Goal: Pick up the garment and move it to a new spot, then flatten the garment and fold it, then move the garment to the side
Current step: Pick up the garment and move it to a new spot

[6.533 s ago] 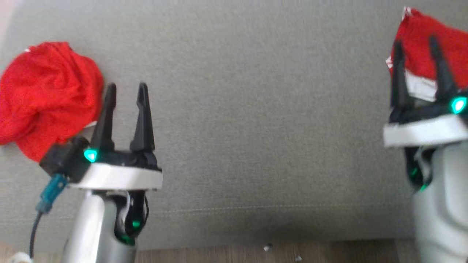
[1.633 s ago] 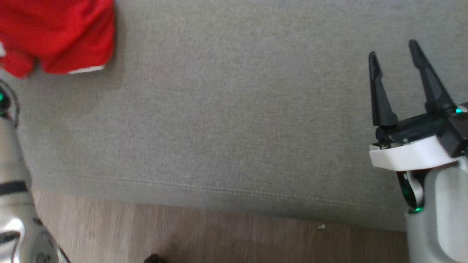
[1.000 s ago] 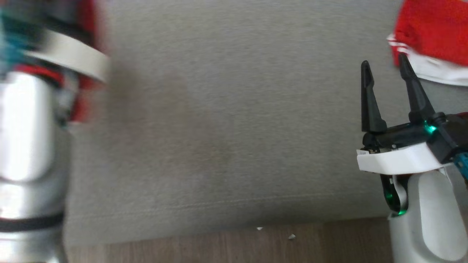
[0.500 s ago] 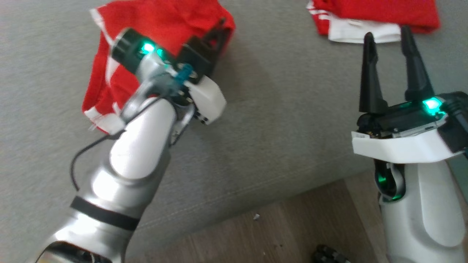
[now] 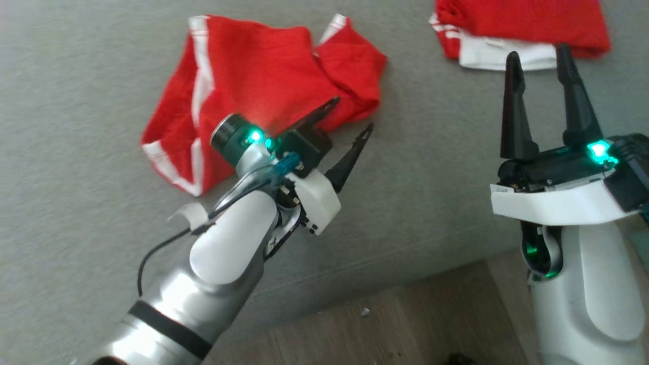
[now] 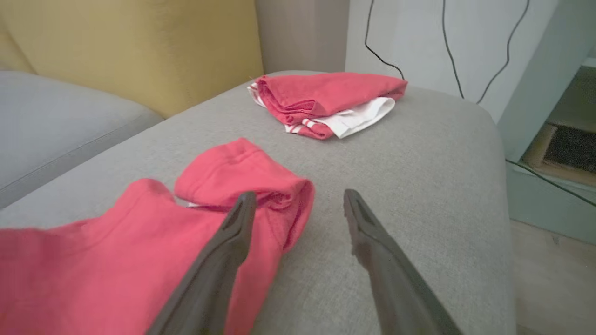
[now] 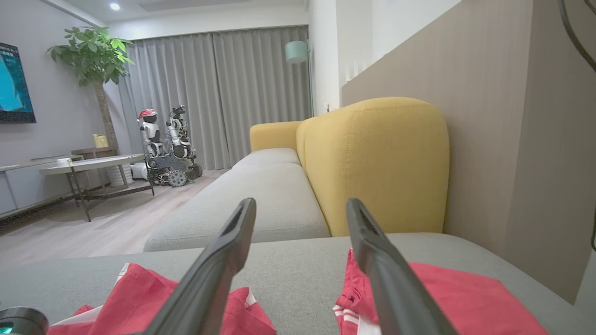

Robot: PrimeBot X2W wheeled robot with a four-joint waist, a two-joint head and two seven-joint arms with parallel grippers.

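Note:
The garment [image 5: 253, 86], red with white stripes, lies loosely crumpled on the grey sofa seat [image 5: 431, 167], left of centre in the head view. My left gripper [image 5: 353, 113] hangs open just over its right edge, nothing between the fingers. The left wrist view looks along those spread fingers [image 6: 233, 242]; the garment [image 6: 139, 251] spreads beneath the left one and bare seat lies under the right one. My right gripper [image 5: 536, 51] stands open at the right, apart from the garment. In the right wrist view the gripper [image 7: 300, 202] is open above the seat, with the garment [image 7: 153, 302] at lower left.
A folded red and white garment [image 5: 522, 25] lies at the seat's far right [image 6: 330, 100] [image 7: 442, 298]. The seat's front edge drops to wooden floor [image 5: 405, 324]. A yellow backrest [image 7: 372, 163] rises behind. Cables [image 6: 447, 42] hang on the wall.
My left gripper was shut on the garment's edge half a second ago. Its fingers have since opened and drawn back a little, and the garment lies let go on the seat. The head camera also swung.

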